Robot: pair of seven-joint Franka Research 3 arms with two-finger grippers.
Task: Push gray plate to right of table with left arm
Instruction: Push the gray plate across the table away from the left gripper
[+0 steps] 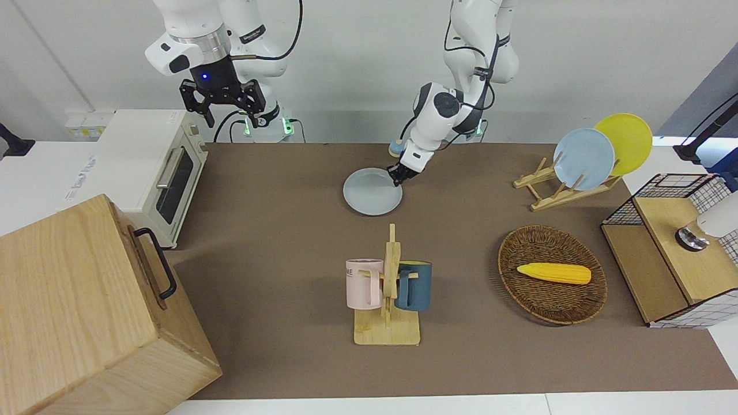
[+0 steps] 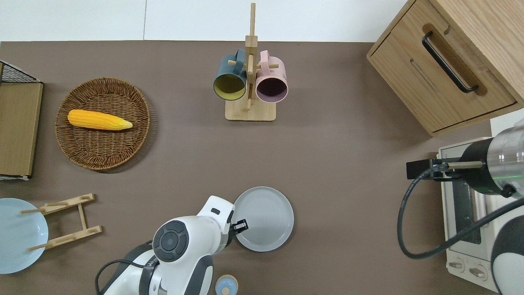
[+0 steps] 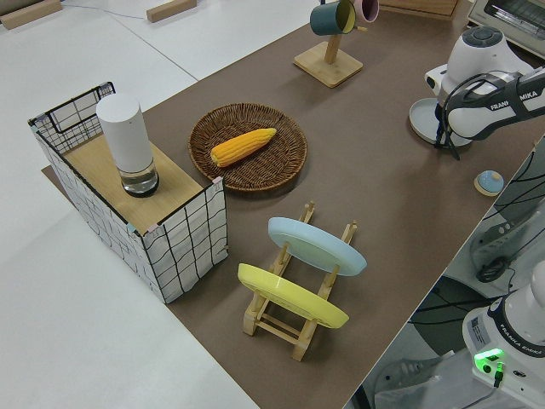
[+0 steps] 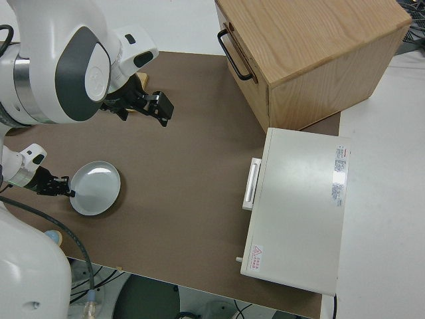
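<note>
One gripper, the left [image 1: 399, 176], its fingers shut, touches the plate's [image 1: 369, 193] rim at frame centre and might ride over it if pushed high.

place: robotics lab set up as a mock kitchen
evidence: two bench-mounted arms, toaster oven [image 1: 158, 173], mug rack [image 1: 389, 288], bare white walls

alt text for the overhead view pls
The left arm's black hand touches the rim of a pale gray round plate on the brown table. Farther from the robots stand a wooden mug rack and a wicker basket holding corn.
</note>
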